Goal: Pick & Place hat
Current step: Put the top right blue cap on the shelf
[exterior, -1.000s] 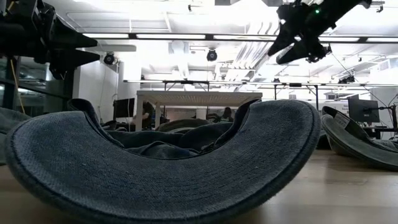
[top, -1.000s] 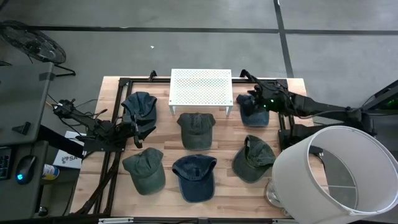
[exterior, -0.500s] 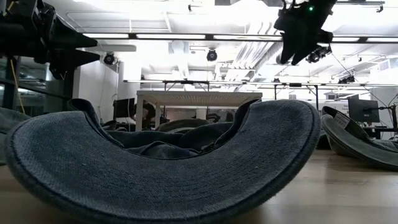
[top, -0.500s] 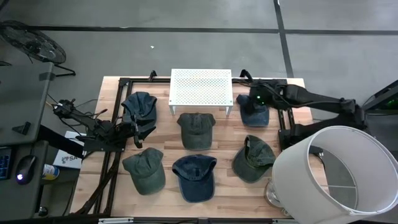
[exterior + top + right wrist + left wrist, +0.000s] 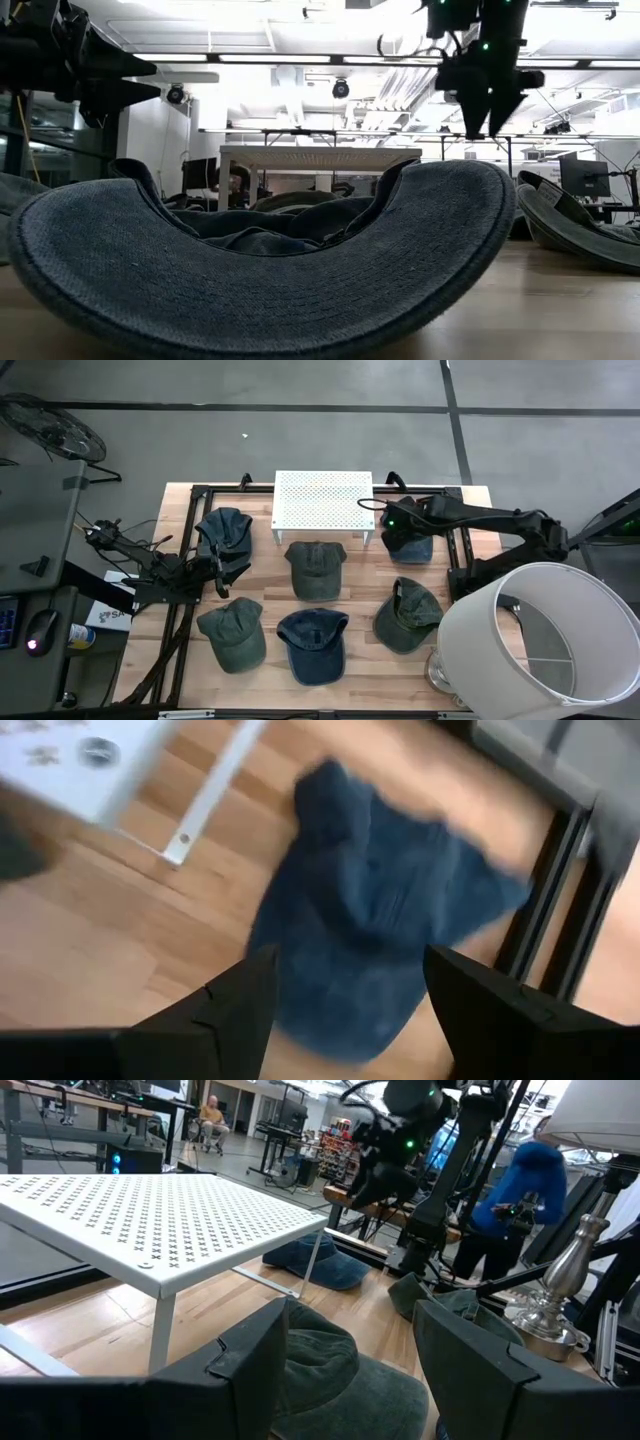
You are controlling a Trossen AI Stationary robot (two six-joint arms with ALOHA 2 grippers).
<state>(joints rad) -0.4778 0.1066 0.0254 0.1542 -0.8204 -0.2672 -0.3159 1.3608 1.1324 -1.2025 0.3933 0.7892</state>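
Several caps lie crown-up on the wooden table [image 5: 180, 495]. A blue cap [image 5: 412, 542] [image 5: 380, 920] rests at the far right, beside a leg of the white perforated rack [image 5: 323, 500]. My right gripper [image 5: 392, 520] [image 5: 348, 965] hangs above this cap, open, fingers pointing down [image 5: 490, 100], touching nothing. My left gripper [image 5: 215, 565] [image 5: 350, 1330] waits at the left, open, next to a crumpled dark blue cap [image 5: 225, 532] and facing the middle green cap [image 5: 316, 567] [image 5: 330, 1370].
More caps lie along the near side: green [image 5: 232, 632], blue [image 5: 312, 643] [image 5: 260, 260], green [image 5: 405, 615]. A big white lampshade [image 5: 535, 635] stands at the near right corner. A black frame [image 5: 462, 550] borders the table. A person in blue [image 5: 525, 1190] stands beyond the table.
My right gripper has come down lower over the blue cap and has tipped from a slant to pointing mostly down. The caps and my left arm have kept still.
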